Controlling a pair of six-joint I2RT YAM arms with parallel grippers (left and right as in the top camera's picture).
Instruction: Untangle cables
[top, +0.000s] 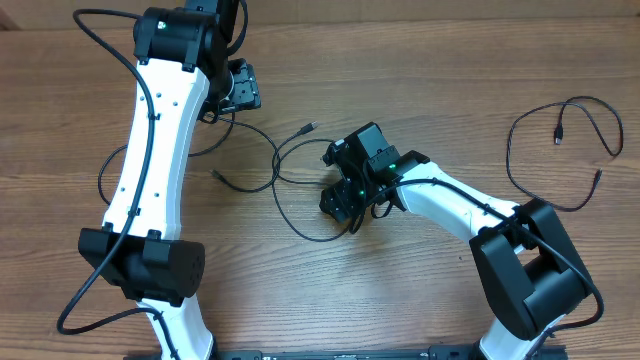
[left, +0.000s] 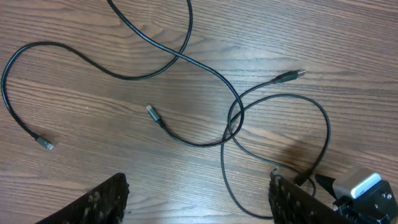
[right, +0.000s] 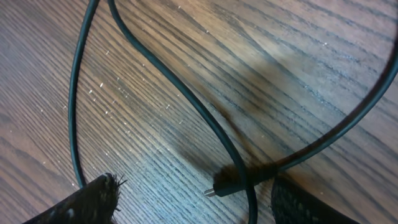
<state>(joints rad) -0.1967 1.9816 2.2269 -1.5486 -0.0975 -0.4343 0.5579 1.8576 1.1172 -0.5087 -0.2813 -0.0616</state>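
Thin black cables (top: 277, 165) lie looped and crossed over each other on the wooden table between the arms. In the left wrist view they cross at several spots (left: 233, 118), with plug ends lying free (left: 292, 76) (left: 151, 112) (left: 45, 143). My left gripper (top: 240, 88) (left: 199, 199) is open and empty above the table, short of the tangle. My right gripper (top: 340, 205) (right: 193, 202) is open and low over the tangle. A plug end (right: 224, 186) lies between its fingers under a crossing cable (right: 186, 99).
Another thin black cable (top: 557, 133) lies in loose loops at the far right, apart from the tangle. The right gripper's body shows at the bottom right of the left wrist view (left: 360, 190). Thick arm cables hang beside the left arm (top: 105, 185).
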